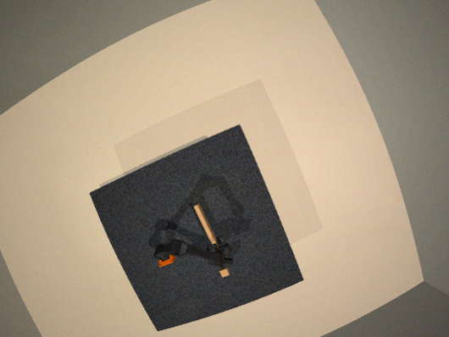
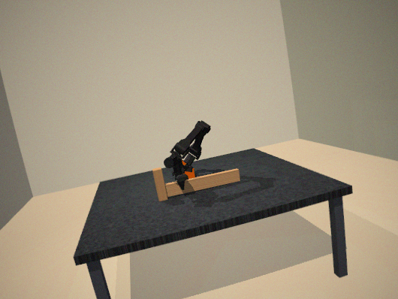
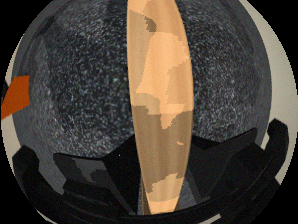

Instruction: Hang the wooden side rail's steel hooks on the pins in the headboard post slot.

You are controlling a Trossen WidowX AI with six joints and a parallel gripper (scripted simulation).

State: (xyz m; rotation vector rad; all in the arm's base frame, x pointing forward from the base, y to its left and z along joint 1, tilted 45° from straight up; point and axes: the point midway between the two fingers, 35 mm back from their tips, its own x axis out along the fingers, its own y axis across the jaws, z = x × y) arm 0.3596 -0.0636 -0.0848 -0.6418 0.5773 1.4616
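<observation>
The wooden side rail [image 1: 204,224] [image 2: 214,180] [image 3: 161,75] is a long, light-brown board standing on its narrow edge, its far end low at the table. The headboard post [image 1: 224,273] [image 2: 159,185] stands upright at the rail's other end. In the exterior view that rail end is right beside the post; whether they touch cannot be told. My gripper [image 1: 219,247] [image 2: 182,185] [image 3: 154,133] is shut on the rail near its post end, one finger on each side. The steel hooks, the slot and the pins are hidden or too small to see.
The dark table [image 1: 258,262] [image 2: 124,221] carries everything. The arm's orange base [image 1: 166,261] [image 2: 191,173] [image 3: 19,95] is to one side of the rail, and the arm reaches over from it. Shadows of the arm fall across the table around the rail.
</observation>
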